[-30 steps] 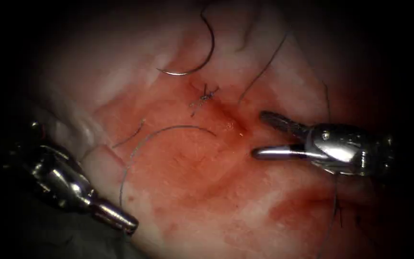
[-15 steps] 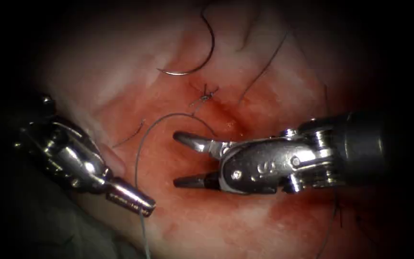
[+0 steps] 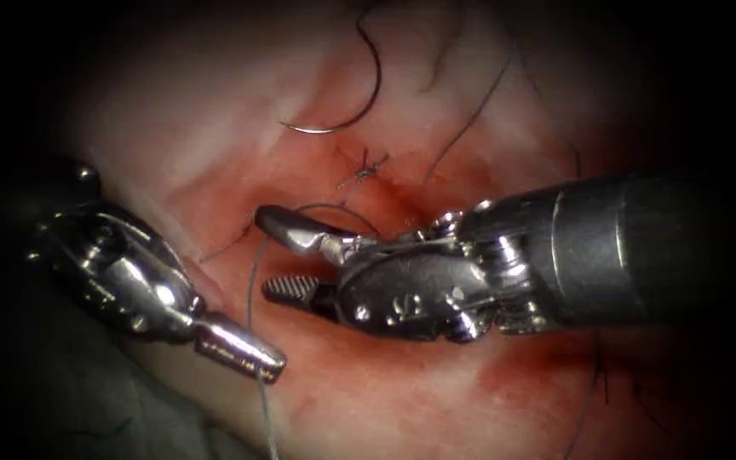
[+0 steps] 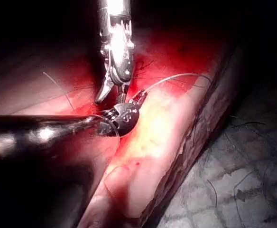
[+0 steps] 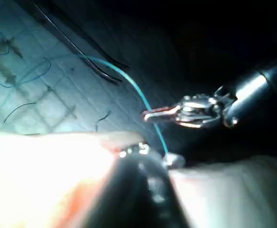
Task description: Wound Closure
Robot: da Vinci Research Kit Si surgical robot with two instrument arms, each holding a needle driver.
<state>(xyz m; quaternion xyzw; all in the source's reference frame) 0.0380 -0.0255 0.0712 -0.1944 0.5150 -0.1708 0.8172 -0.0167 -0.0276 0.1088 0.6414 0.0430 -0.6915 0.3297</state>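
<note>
1. The right hand (image 3: 278,254) reaches in from the right across the tissue (image 3: 215,145), and it has come a good way further left than half a second ago. Its jaws are spread wide apart with nothing between them yet: the upper one ends near a loop of thread, the toothed lower one sits just under it.

2. The left hand (image 3: 240,347) sits low on the left side of the cut, jaws pressed together. The thread (image 3: 251,281) runs right past its tip and carries on down out of view. It looks clamped on that strand, and the left wrist view backs this up, with the thread (image 4: 169,78) arcing away from the left hand (image 4: 137,99).

3. The needle (image 3: 359,102) isn't held by anybody. It lies loose on the tissue well above both tools, curve bulging to the right with its point end lower left, and it hasn't budged over the last second. I can't see it stuck in anywhere.

4. A finished knot (image 3: 364,170) with short cut ends sits on the cut (image 3: 402,204), just below the needle.

5. Red fluid (image 3: 368,358) is smeared across the middle and lower tissue.

6. In the right wrist view the left hand (image 5: 150,114) shows with the thread (image 5: 148,107) crossing by its tip.
</note>
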